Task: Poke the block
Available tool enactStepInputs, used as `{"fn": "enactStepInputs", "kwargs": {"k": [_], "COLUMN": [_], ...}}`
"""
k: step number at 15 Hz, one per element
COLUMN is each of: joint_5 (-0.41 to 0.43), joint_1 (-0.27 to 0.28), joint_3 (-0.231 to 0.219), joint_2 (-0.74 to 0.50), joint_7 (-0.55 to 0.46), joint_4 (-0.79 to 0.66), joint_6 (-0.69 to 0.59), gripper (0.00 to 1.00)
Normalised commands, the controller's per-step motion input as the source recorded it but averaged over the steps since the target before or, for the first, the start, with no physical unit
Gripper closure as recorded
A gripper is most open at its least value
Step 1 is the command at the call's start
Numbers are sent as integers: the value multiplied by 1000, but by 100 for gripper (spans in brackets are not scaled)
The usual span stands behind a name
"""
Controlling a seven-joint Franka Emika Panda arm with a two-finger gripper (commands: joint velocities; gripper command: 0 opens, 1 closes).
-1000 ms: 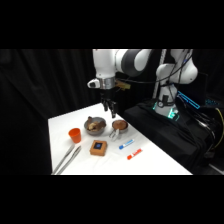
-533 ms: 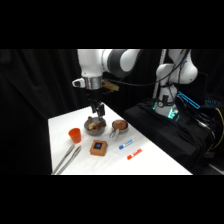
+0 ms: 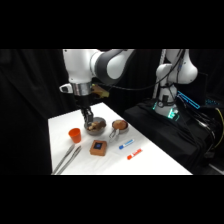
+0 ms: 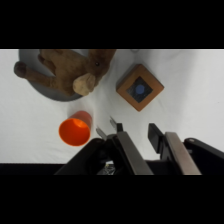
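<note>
- Wood-brown and square, the block (image 3: 98,147) carries a dark blue patch on top and lies flat on the white desk (image 3: 160,162), nearer its front edge than its far one, well in from both sides.
- It looks stiff and light; a firm poke will likely slide it across the smooth desk rather than dent it.
- No hold is called for: the best contact, I judge, is a fingertip set down on the blue patch, or against a flat side wall rather than a corner, which would spin it.
- The gripper (image 4: 132,129) hangs above bare desk, its two fingers apart with a clear gap and nothing between them.
- In the wrist view the block (image 4: 140,87) sits just ahead of the fingertips, untouched.
- Close neighbours: an orange cup (image 4: 75,130), a dark bowl (image 4: 42,85) holding a brown stuffed toy (image 4: 70,70), and metal tongs (image 3: 67,159) by the front corner.
</note>
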Motion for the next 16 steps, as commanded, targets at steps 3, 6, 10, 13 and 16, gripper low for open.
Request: {"fn": "enactStepInputs", "kwargs": {"k": [3, 6, 10, 13, 16], "joint_5": [-84, -94, -85, -76, -84], "joint_1": [35, 57, 56, 38, 32], "joint_3": [21, 33, 44, 39, 30], "joint_2": [82, -24, -42, -8, 44], "joint_7": [76, 94, 87, 73, 62], "joint_4": [172, -9, -142, -160, -118], "joint_6": [-82, -9, 95, 176, 238], "gripper": [98, 100, 97, 98, 99]}}
